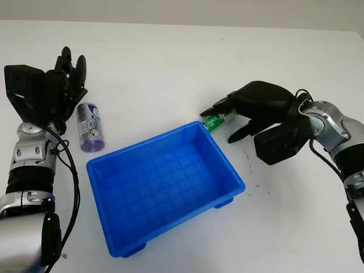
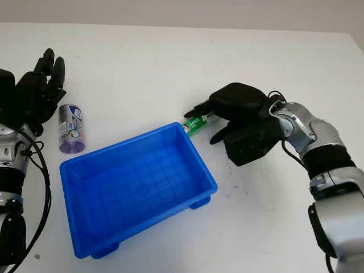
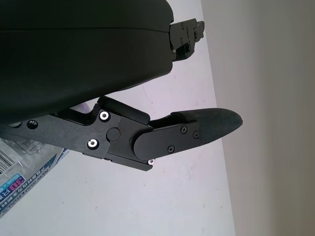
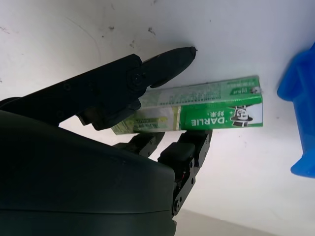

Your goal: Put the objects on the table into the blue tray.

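A green toothpaste box (image 1: 214, 120) sits just beyond the far right corner of the blue tray (image 1: 142, 145). My right hand (image 1: 226, 121) reaches in from the right and is closing on the box. In the right wrist view the thumb (image 4: 162, 61) lies along one long side of the box (image 4: 216, 110) and the other fingers (image 4: 194, 145) are at the opposite side. A purple-capped can (image 1: 89, 126) lies on the table left of the tray. My left hand (image 1: 71, 71) is open, held upright just left of the can and apart from it.
The tray has nothing in it and stands at a slant in the middle of the white table (image 1: 170, 62). Small dark marks dot the table to the right of the tray. The table's far edge runs along the top.
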